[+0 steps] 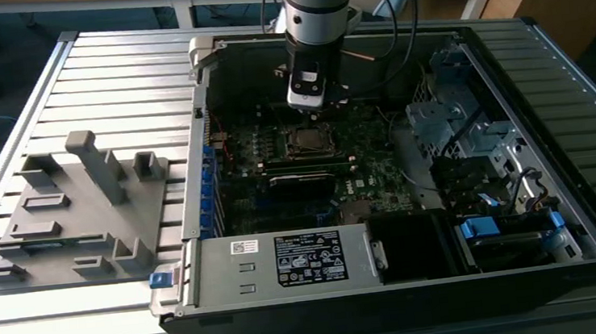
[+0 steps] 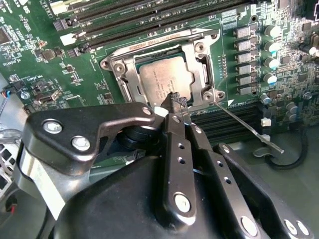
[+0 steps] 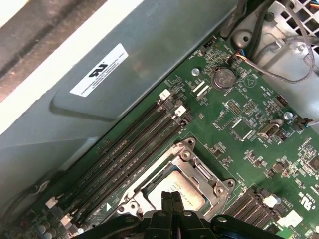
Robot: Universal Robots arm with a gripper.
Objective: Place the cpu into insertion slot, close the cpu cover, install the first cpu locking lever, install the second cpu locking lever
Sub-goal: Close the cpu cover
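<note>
The cpu point(image 2: 159, 82) lies flat in its socket on the green motherboard, dull silver top up. The cpu cover point(image 2: 197, 74), a shiny metal frame, lies down around it. In the first wrist view the cpu point(image 3: 187, 191) and the cover point(image 3: 199, 172) sit just beyond the fingertips. One thin locking lever point(image 2: 244, 125) sticks out loose from a socket corner, raised off the board. My gripper point(image 2: 177, 102) hovers over the socket's edge, its black fingers shut together with nothing between them. In the exterior view the gripper point(image 1: 311, 113) hangs just above the socket point(image 1: 310, 140) inside the open computer case.
Memory slots point(image 3: 129, 144) run along one side of the socket, and a row of capacitors point(image 2: 271, 47) along another. The case walls, a drive cage point(image 1: 445, 114) and the power supply point(image 1: 284, 261) close in the board. A grey fixture plate point(image 1: 75, 211) lies outside on the slatted table.
</note>
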